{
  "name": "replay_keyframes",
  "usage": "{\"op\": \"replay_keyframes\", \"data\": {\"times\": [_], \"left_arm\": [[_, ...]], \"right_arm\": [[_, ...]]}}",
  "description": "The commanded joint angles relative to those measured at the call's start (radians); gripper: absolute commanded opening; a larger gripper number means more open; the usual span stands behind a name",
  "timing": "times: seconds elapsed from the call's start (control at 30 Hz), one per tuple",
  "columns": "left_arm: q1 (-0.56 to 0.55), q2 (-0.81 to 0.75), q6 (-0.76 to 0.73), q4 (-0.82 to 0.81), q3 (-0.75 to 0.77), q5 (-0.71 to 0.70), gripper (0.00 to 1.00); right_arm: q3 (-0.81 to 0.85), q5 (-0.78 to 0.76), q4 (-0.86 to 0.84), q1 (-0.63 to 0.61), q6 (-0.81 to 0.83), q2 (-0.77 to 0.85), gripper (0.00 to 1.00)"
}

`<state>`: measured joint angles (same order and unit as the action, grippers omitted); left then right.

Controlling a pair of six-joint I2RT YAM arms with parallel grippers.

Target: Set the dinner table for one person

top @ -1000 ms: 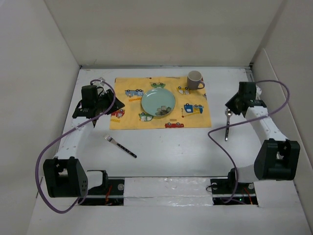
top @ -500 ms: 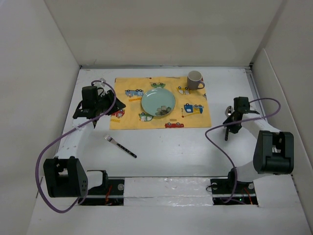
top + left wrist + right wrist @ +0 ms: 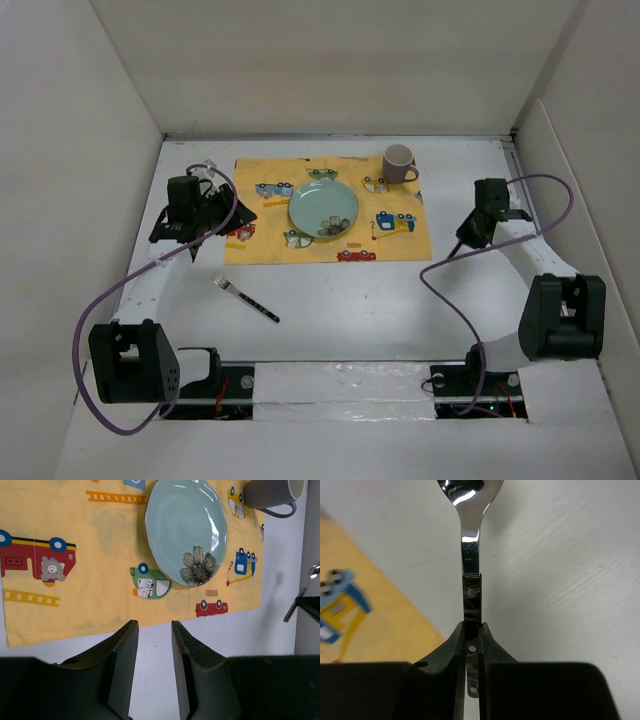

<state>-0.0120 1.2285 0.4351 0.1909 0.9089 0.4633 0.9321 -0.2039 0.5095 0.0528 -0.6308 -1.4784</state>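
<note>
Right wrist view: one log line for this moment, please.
right gripper: shut on spoon | left gripper: open, empty | fork: on dinner table | plate: on placemat

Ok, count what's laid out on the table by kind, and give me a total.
Placemat: 1
Plate: 1
Mug: 1
Fork: 1
Spoon: 1
Total: 5

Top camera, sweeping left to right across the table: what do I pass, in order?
fork → plate → mug → right gripper, shut on the spoon. The placemat and left gripper overlap these and are left out.
</note>
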Motion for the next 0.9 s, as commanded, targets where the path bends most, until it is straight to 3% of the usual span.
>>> {"op": "replay_keyframes", "data": {"times": [0.0, 0.03, 0.13, 0.27, 0.57, 0.87], "left_arm": [[-0.003, -0.020, -0.003, -0.024, 0.001, -0.005, 0.30], [-0.003, -0.015, 0.004, -0.024, 0.002, -0.008, 0.30], [-0.003, -0.014, 0.008, -0.024, 0.007, -0.012, 0.30], [-0.003, -0.017, 0.017, -0.015, 0.015, -0.026, 0.30], [-0.003, -0.050, -0.010, 0.050, 0.012, -0.106, 0.30], [-0.003, -0.095, -0.010, 0.078, -0.013, -0.144, 0.30]], "right_arm": [[0.157, -0.025, -0.035, -0.114, 0.063, 0.141, 0.00], [0.192, 0.033, -0.092, -0.219, 0.098, 0.159, 0.00], [0.252, 0.125, -0.123, -0.298, 0.121, 0.132, 0.00], [0.416, 0.196, -0.057, -0.387, 0.167, -0.057, 0.00], [0.737, 0.210, 0.053, -0.421, 0.143, -0.471, 0.00], [0.735, 0.178, 0.066, -0.421, 0.152, -0.612, 0.00]]}}
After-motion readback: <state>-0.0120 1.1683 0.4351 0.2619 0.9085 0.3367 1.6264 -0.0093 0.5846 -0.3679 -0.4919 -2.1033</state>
